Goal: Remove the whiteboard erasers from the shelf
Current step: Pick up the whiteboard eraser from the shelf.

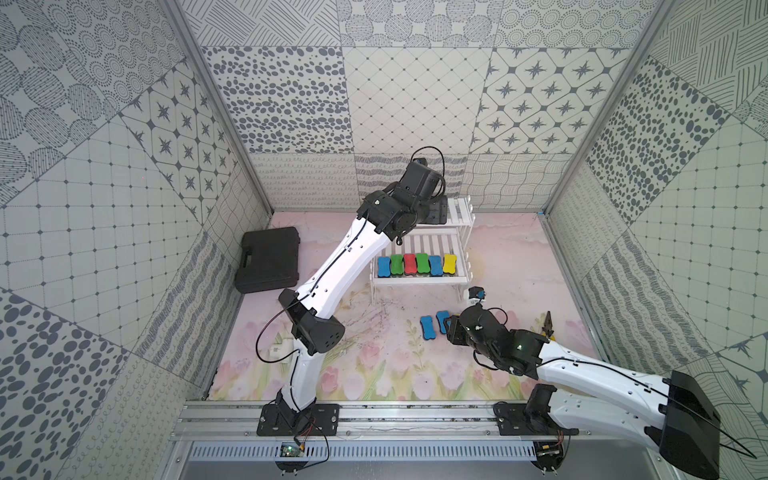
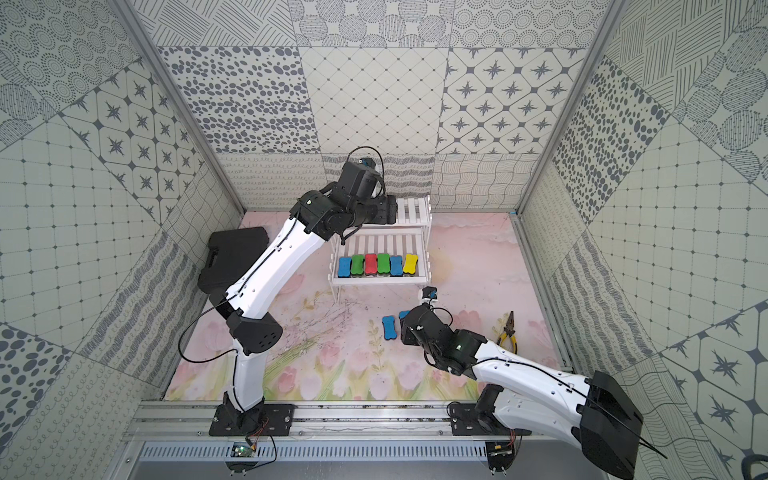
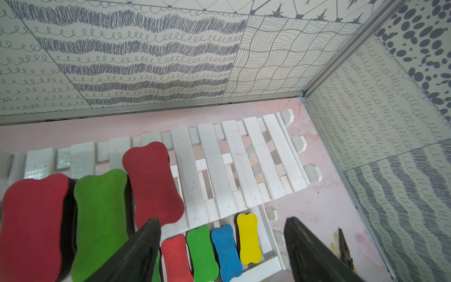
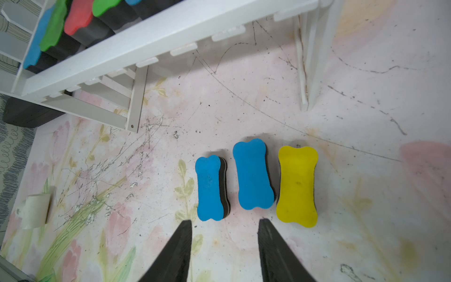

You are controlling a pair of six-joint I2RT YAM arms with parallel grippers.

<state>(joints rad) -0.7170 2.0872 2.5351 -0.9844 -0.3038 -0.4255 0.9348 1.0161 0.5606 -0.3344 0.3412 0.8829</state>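
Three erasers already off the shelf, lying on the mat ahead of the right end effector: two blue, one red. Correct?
Wrong on one colour: the third is yellow, not red. The right wrist view shows one blue eraser, another blue eraser and a yellow eraser on the mat, off the shelf, ahead of the right end effector.

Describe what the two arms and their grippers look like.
The left arm and right arm have white shells, black joint housings and black base plates on a metal rail. A thin black cable loops along each. The left gripper and right gripper each have two flat, tapering black fingers. A small green light shows near the right wrist.
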